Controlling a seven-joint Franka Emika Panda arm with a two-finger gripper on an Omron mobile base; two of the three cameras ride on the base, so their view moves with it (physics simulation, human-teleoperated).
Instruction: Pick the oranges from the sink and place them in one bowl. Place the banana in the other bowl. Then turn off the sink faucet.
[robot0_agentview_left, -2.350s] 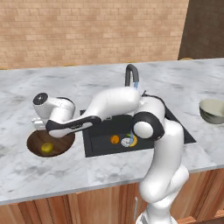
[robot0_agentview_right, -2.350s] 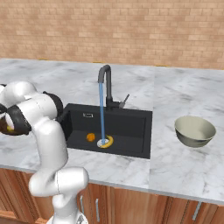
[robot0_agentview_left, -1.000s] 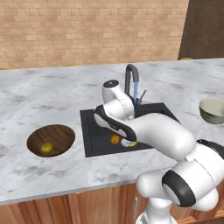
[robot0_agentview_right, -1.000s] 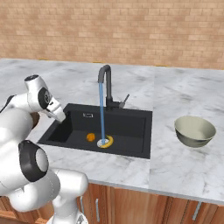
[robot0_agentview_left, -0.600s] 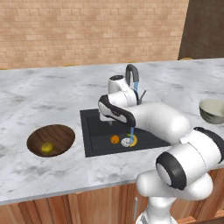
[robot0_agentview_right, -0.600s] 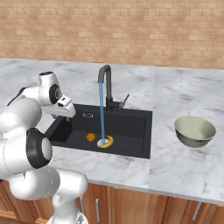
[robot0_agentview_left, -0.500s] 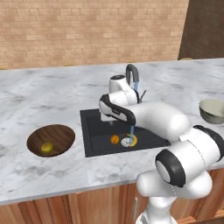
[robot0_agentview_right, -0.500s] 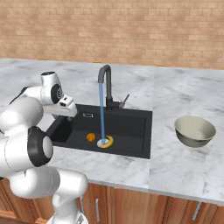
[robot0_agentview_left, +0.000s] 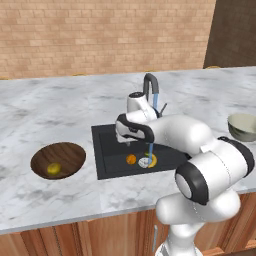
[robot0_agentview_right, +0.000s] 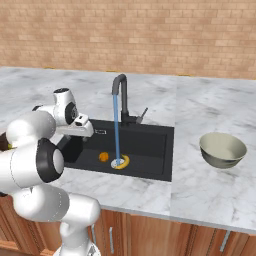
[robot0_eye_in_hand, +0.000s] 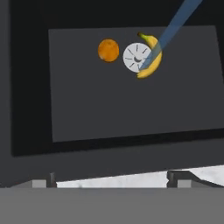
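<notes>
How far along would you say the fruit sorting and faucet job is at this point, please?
Done: one yellow-green lemon lies in the wooden bowl. In hand: the open, empty gripper hangs over the sink. Left: the bright orange, the banana for the grey bowl, and the running faucet.

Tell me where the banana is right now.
The banana lies on the floor of the sink, curled against the round drain under the stream of water, with the orange just past the drain's other side.
</notes>
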